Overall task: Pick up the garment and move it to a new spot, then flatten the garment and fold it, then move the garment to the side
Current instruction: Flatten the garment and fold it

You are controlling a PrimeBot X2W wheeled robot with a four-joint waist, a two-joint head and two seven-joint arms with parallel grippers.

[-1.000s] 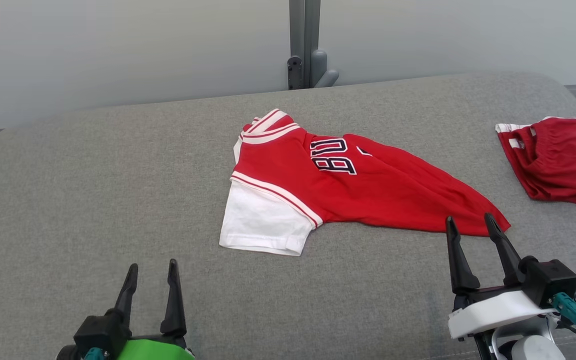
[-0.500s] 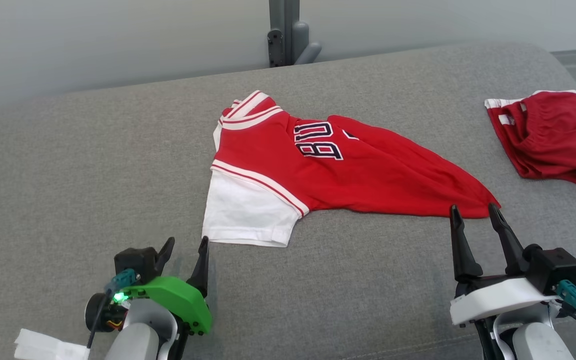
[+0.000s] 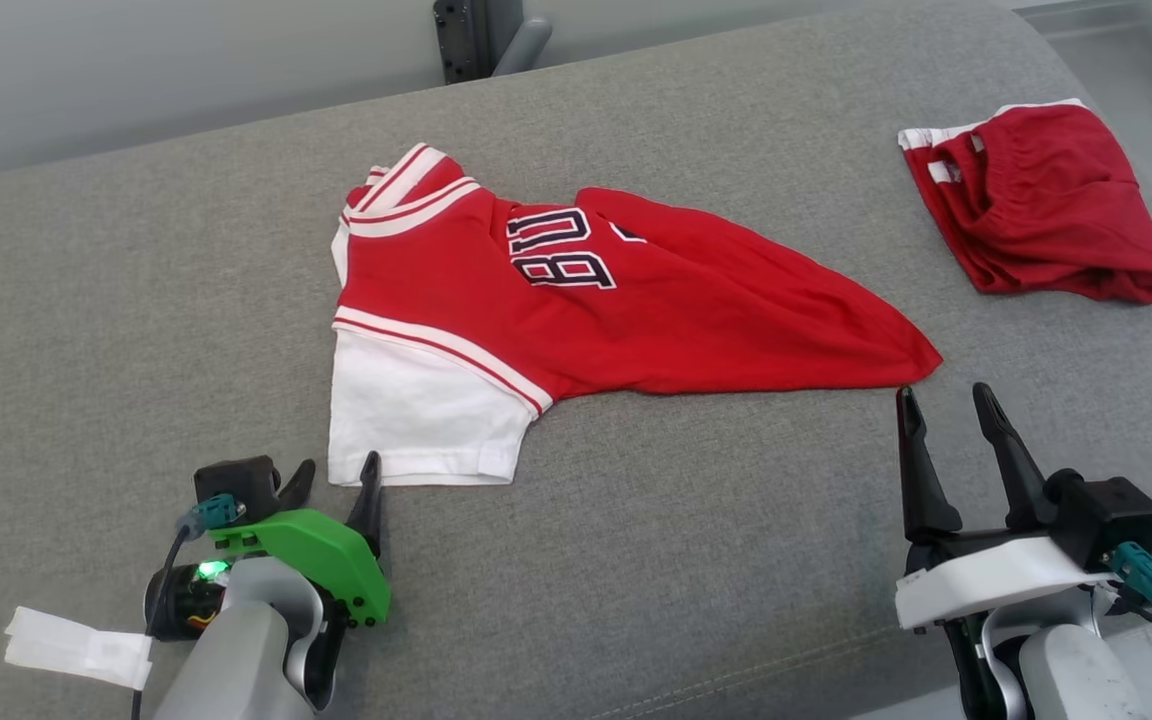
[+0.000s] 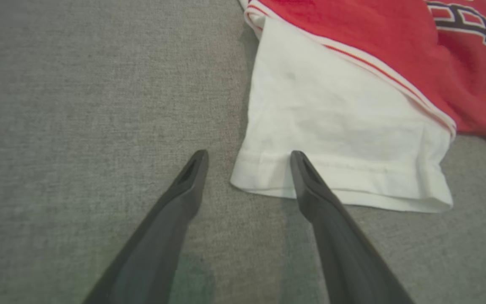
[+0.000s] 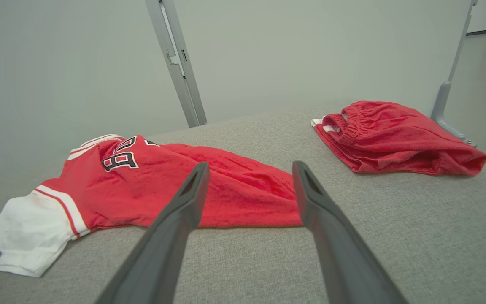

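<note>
The left gripper (image 3: 339,462) sits low over the grey cushion (image 3: 136,300), fingers apart, its tips at the hem corner of the white sleeve (image 3: 416,420) (contact with the cloth is unclear). The red jersey (image 3: 636,300) lies spread across the cushion's middle, its hem tapering to a point just beside the right gripper (image 3: 942,392), whose fingers also stand apart, empty. Far right, red shorts (image 3: 1036,210) lie bunched, well apart from it.

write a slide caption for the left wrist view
Open left gripper, fingers straddling the hem corner of the white sleeve of the red jersey on the grey cushion.
</note>
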